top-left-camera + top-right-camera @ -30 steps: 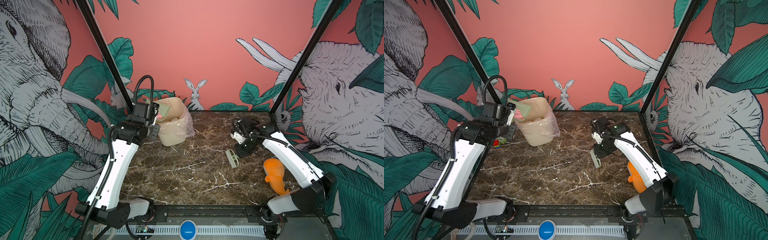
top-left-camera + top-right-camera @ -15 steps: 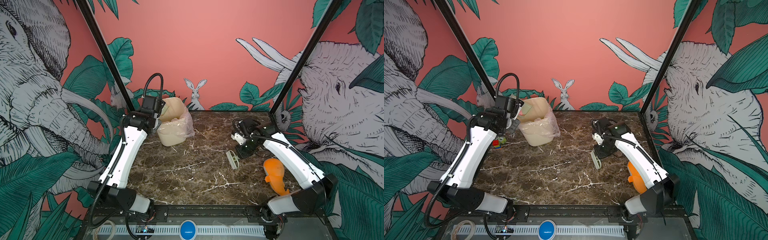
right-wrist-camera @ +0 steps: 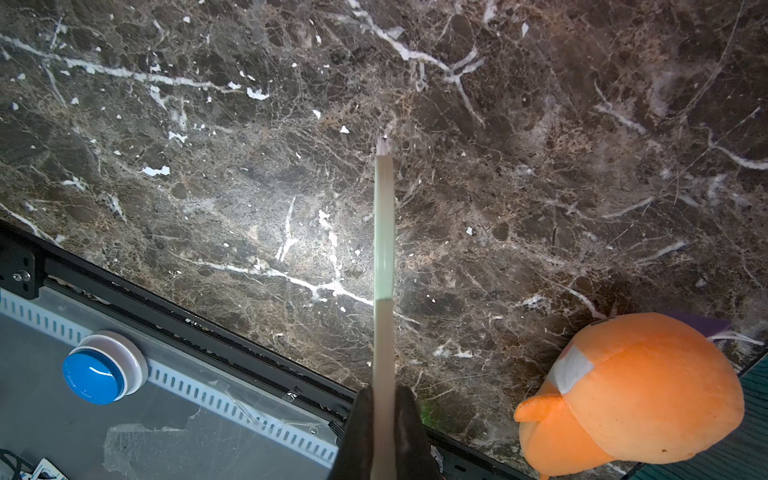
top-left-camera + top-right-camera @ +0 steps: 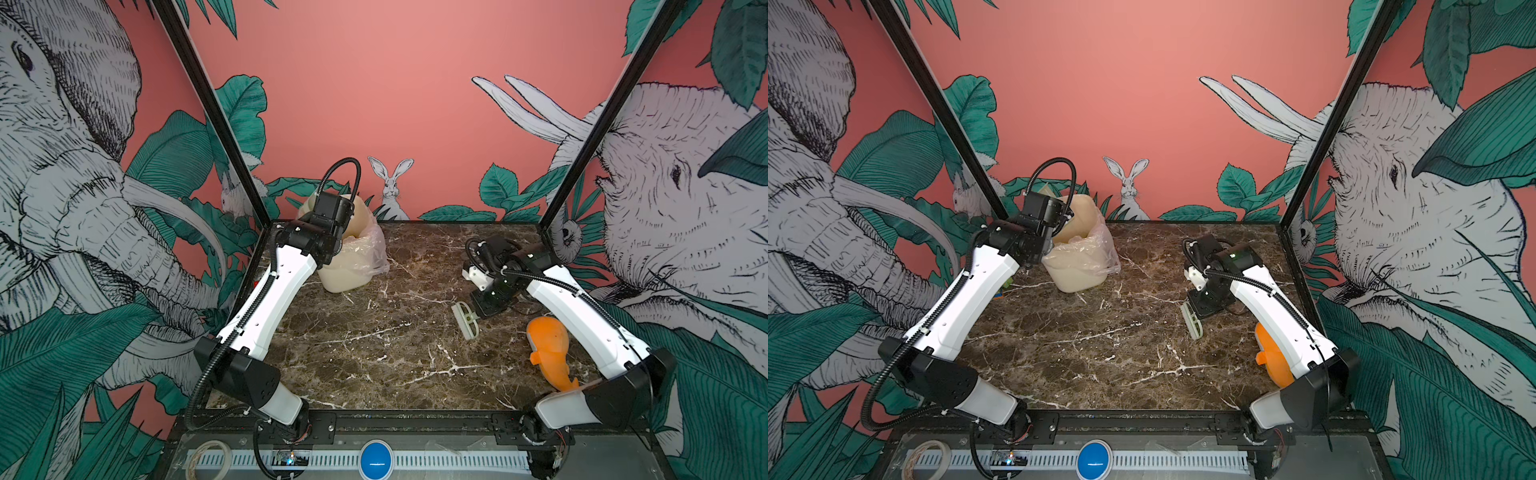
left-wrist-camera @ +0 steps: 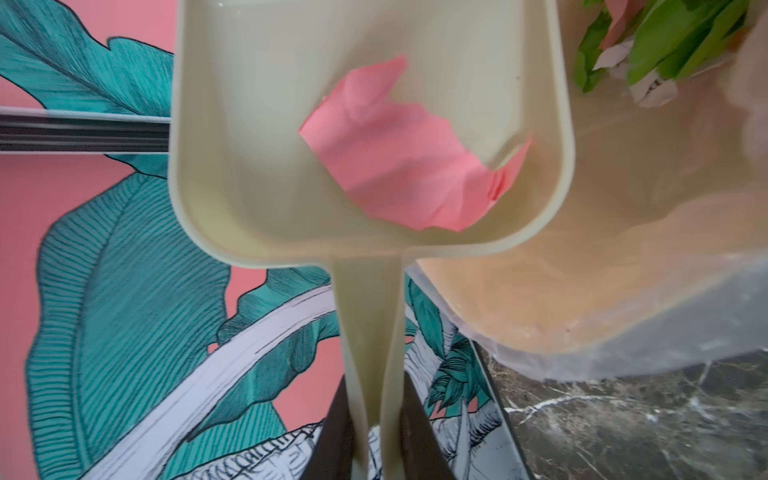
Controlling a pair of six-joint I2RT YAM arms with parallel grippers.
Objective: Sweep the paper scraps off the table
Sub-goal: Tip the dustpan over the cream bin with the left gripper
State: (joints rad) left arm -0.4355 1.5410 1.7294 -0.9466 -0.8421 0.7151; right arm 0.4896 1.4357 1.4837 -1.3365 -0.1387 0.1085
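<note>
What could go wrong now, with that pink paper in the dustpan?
The pink paper scrap sits near one side of the dustpan, which seems only partly over the bin; tipped now, it might land on the table. The left tool pinches just the thin handle, so the dustpan could twist.

**Pink walls, jungle mural**

The back wall (image 4: 374, 83) is flat salmon pink. A small white rabbit (image 4: 390, 187) is drawn at its foot among teal leaves (image 4: 498, 195). The side walls carry large line drawings: a left elephant (image 4: 62, 187) and a right horned animal, each with more leaves around it. A black left post (image 4: 212, 112) and right post (image 4: 598, 112) rise from the far corners. At the near edge is a grey panel (image 4: 602, 457) with a slotted white strip (image 4: 457, 460), a blue button (image 4: 376, 459) and a tape roll (image 4: 209, 444). The light on the walls is even.
</note>
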